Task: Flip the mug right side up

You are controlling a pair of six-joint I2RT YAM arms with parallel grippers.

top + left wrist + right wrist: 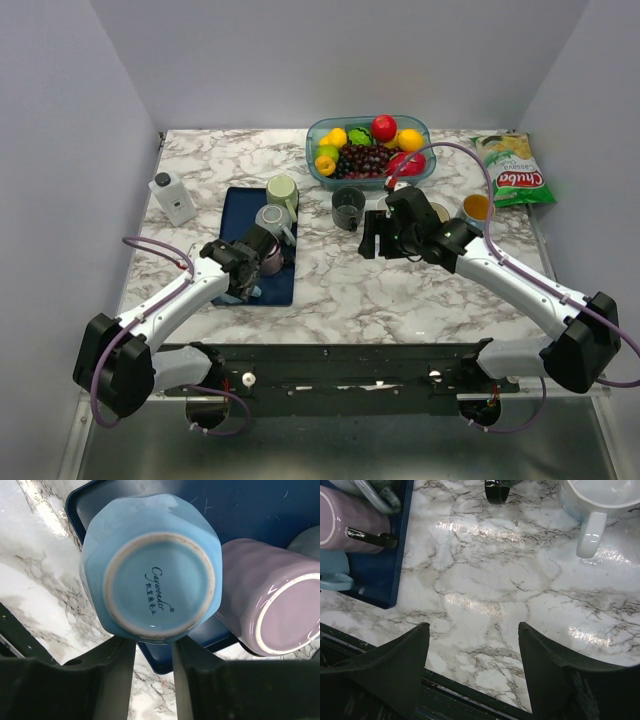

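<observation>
A light blue mug [155, 565] stands upside down on the dark blue tray [250, 505], its base ring facing the left wrist camera. It also shows at the left edge of the right wrist view [330, 562], handle toward the near side. A purple mug [270, 600] lies beside it. My left gripper [154, 645] is at the blue mug's near side, jaws narrowed with nothing visible between them and the tips hidden behind the mug. In the top view it [248, 272] hovers over the tray's near end. My right gripper [474, 630] is open and empty over bare marble [372, 238].
On the tray [235, 215] there are also a grey mug [272, 218] and a green mug [283, 190]. A dark mug [348, 207], a white mug [592, 505], an orange cup [476, 207], a fruit bowl [315, 135], a chips bag [515, 180] and a white bottle [173, 197] stand around.
</observation>
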